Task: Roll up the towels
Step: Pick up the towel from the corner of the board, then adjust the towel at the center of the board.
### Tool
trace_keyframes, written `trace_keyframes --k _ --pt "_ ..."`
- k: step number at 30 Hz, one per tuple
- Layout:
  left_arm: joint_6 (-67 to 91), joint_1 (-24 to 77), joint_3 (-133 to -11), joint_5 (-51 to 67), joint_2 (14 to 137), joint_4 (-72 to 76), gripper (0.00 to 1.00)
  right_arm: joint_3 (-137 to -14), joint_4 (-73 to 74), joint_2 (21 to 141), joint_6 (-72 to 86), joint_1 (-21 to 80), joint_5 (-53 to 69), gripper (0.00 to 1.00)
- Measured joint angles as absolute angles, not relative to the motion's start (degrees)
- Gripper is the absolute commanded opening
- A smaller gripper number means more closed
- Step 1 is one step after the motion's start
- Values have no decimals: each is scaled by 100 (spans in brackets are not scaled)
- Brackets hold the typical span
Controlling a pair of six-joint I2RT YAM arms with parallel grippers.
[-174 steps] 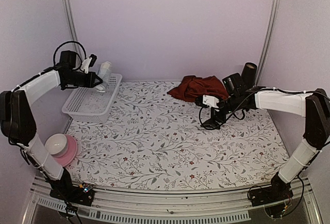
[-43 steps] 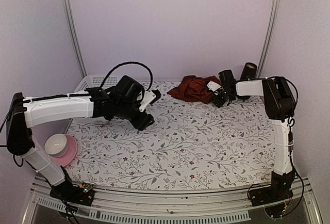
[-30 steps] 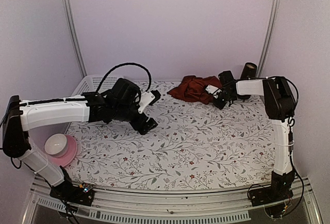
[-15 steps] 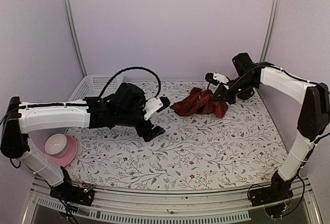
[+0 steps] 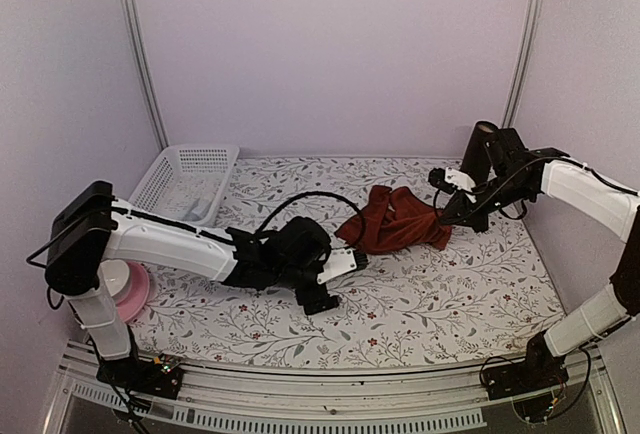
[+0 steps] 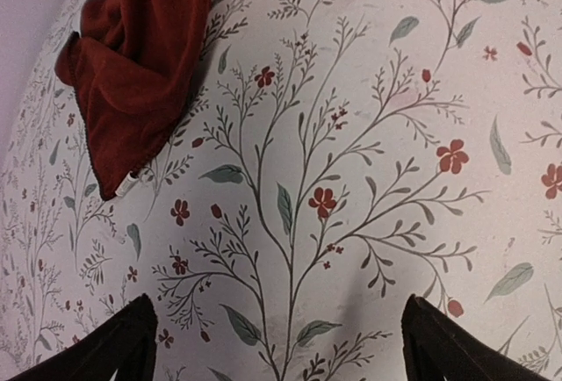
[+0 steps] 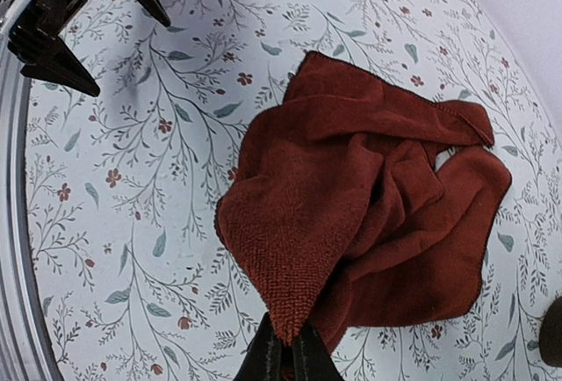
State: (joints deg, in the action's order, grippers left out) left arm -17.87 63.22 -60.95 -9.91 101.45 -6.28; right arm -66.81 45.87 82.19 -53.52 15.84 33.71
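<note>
Floral-patterned cloth covers the bench (image 5: 440,304), which is enclosed by plain lilac walls. At the lower left of the top view, a white bowl (image 5: 110,276) sits on a pink plate (image 5: 134,299). A white slotted basket (image 5: 170,176) stands in the upper left corner of the bench.

The left arm reaches low across the bench toward centre frame. The left end effector (image 5: 337,282) is released, its fingers spread wide just above the cloth and gripping nothing. In the left wrist view, both fingertips (image 6: 123,346) lie at the lower edge, clear of the towel.

The dark red towel (image 5: 395,222) lies crumpled and unrolled on the bench, right of centre, just beyond the left end effector. A small white tag shows at one of its corners.

The right end effector (image 5: 448,218) is clenched, grasping a corner of the dark red towel at its right side. In the right wrist view, that corner is pinched between the fingertips.

A dark cylinder (image 5: 483,142) stands at the upper right, behind the right arm.
</note>
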Motion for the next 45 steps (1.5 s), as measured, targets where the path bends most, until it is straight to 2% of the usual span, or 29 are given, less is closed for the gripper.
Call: trace_keyframes --k 10,17,22,26,28,30,32,41,45 --pt "-3006 5682 -6401 -958 11093 220 96 -6431 3763 8672 -4613 604 2233 4" --pt "-3586 5564 -6938 -972 11778 526 85 -6418 3350 8943 -4163 325 1653 5" --pt "-4010 5505 -7524 -952 12210 521 69 -6405 3271 9072 -4047 336 1533 6" --pt "-4294 5354 -7964 -860 12462 322 64 -6399 3197 9089 -3983 336 1507 6" --pt "-4421 5251 -8182 -823 12578 213 55 -6390 3157 9089 -3977 336 1507 6" --pt "-4530 5151 -8372 -799 12689 104 53 -6370 3138 9089 -3968 336 1507 6" --pt "-4681 5070 -8519 -794 12798 12 46 -6355 3120 9089 -3966 336 1509 7" --pt "-5131 5022 -9341 -792 13345 -346 39 -6329 3070 9089 -3964 336 1509 7" --pt "-5319 5024 -9474 -794 13441 -408 27 -6329 3044 9089 -3964 336 1511 7"
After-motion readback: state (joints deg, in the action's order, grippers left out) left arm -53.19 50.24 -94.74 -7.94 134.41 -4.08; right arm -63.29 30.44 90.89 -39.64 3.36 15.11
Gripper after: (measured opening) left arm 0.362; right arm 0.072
